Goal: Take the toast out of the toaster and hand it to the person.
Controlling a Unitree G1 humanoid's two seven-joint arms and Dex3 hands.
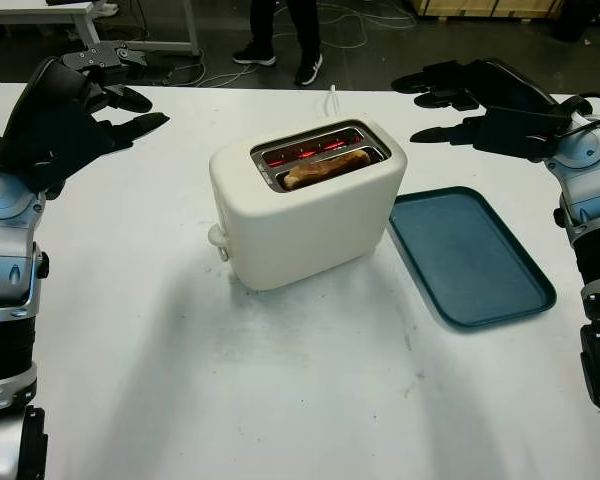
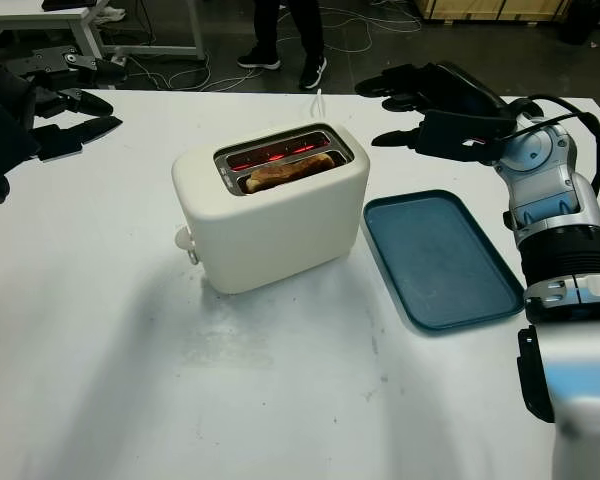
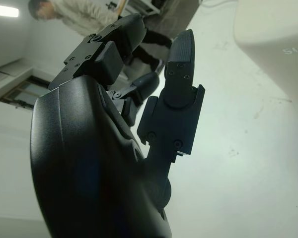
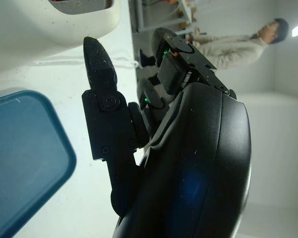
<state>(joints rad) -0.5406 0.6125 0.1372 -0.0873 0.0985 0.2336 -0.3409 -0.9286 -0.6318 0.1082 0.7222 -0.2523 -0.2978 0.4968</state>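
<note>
A cream toaster (image 1: pixel 310 205) stands mid-table with its heating wires glowing red. One browned slice of toast (image 1: pixel 327 167) sits in the nearer slot, its top edge just below the rim. My left hand (image 1: pixel 115 100) hangs open in the air, well left of the toaster. My right hand (image 1: pixel 450 105) hangs open up to the toaster's right, above the far end of the tray. Neither hand touches anything. A person (image 1: pixel 280 35) stands beyond the table's far edge; in the right wrist view the person (image 4: pixel 238 47) wears a light top.
A dark teal tray (image 1: pixel 470 255) lies flat just right of the toaster. The toaster's white cord (image 1: pixel 333 98) runs toward the far edge. The white table (image 1: pixel 230 400) has bare room in front. Desk legs and cables (image 1: pixel 170 60) lie on the floor behind.
</note>
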